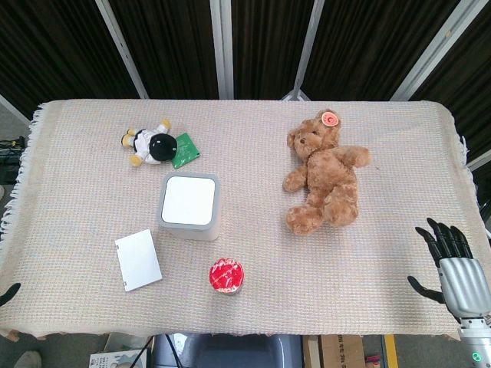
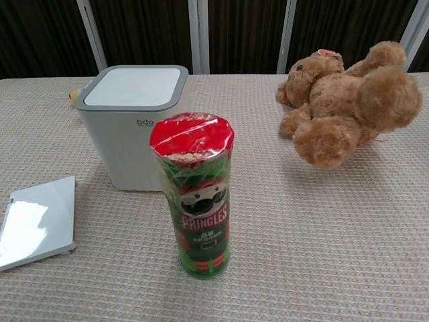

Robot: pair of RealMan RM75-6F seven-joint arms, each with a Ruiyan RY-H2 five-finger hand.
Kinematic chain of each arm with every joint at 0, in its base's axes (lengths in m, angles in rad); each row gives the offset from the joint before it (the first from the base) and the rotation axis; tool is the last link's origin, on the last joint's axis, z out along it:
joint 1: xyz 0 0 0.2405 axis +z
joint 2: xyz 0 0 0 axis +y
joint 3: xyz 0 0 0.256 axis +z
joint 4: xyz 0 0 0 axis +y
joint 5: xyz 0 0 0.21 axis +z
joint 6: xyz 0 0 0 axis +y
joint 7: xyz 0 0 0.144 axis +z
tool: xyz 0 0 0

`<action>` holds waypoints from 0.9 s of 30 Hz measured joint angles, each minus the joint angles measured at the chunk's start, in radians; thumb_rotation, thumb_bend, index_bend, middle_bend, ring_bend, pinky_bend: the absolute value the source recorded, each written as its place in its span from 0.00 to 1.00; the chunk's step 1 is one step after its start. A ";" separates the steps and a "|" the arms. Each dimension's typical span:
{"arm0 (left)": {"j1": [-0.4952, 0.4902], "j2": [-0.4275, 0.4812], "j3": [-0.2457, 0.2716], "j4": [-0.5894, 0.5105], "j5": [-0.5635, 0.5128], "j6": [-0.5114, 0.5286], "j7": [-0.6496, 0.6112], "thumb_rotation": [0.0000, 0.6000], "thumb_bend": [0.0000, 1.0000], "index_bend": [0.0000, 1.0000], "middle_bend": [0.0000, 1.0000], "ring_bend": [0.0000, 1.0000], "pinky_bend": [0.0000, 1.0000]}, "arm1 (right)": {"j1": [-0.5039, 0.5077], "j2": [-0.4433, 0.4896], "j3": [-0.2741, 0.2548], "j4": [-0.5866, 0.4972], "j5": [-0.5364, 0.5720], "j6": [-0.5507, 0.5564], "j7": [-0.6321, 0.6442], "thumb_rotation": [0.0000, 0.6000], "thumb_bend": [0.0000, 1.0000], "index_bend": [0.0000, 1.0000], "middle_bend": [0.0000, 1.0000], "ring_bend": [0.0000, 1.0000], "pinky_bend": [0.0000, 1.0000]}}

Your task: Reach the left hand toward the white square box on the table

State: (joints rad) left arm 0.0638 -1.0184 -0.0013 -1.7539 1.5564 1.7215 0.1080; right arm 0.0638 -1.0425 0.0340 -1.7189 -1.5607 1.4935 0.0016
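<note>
box (image 1: 189, 205): white, square, grey-rimmed, upright on the surface (image 1: 253, 138), left of centre; in the chest view it stands behind and left of the can
left hand (image 1: 9, 293): only a dark tip shows at the left edge of the head view, low by the near edge of the surface, well apart from the box; whether it is spread or curled, I cannot tell
right hand (image 1: 449, 261): near right corner, fingers spread apart, holding nothing
can (image 2: 196, 194): green Pringles tube with red top, upright, near the box on its near-right side
lid (image 1: 138, 260): flat white panel lying near-left of the box
bear (image 1: 324, 172): brown, lying on the right half
small toy (image 1: 149, 143): black and white, beyond the box, touching a green packet (image 1: 183, 149)
</note>
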 measured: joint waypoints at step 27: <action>-0.010 0.025 0.013 -0.036 0.001 -0.080 0.019 1.00 0.14 0.12 0.17 0.11 0.13 | 0.003 0.001 -0.003 -0.007 -0.004 -0.006 -0.011 1.00 0.19 0.15 0.04 0.00 0.00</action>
State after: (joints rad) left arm 0.0539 -0.9933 0.0121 -1.7897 1.5572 1.6417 0.1273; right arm 0.0663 -1.0420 0.0314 -1.7261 -1.5648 1.4877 -0.0097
